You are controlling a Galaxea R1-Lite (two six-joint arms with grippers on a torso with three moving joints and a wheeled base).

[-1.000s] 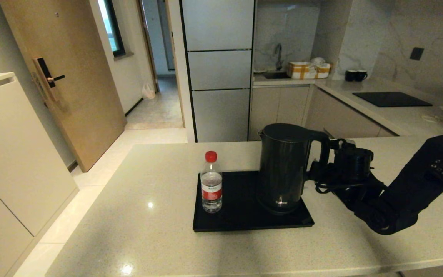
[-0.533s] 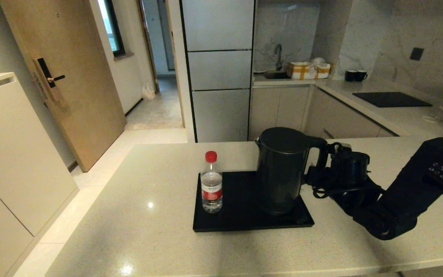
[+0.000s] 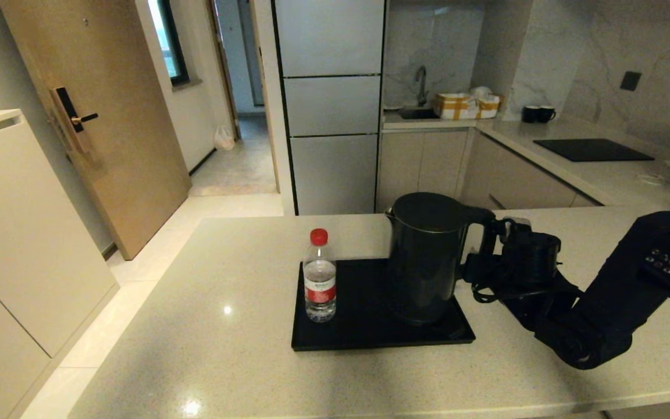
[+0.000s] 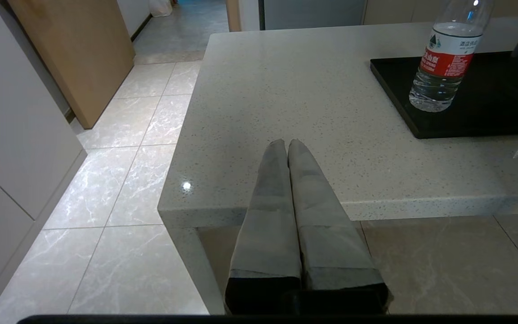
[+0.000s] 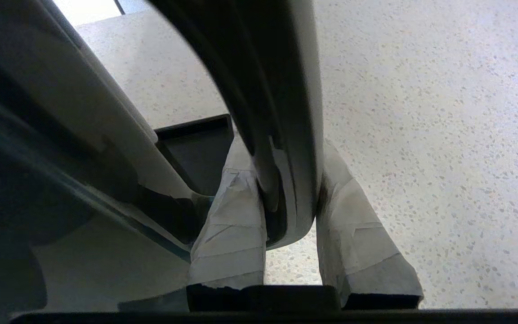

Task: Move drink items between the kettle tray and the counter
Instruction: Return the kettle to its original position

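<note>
Head view, kettle (image 3: 426, 259) on tray (image 3: 364, 337), counter (image 3: 224, 349)

I see the matte black kettle (image 3: 425, 259) standing upright on the right half of the glossy black tray (image 3: 364, 334), its loop handle (image 5: 281, 135) facing right. The small clear water bottle (image 3: 319, 276), red-capped and red-labelled, stands upright on the tray's left edge. The tray lies flat on the pale speckled counter (image 3: 224, 361).
</note>
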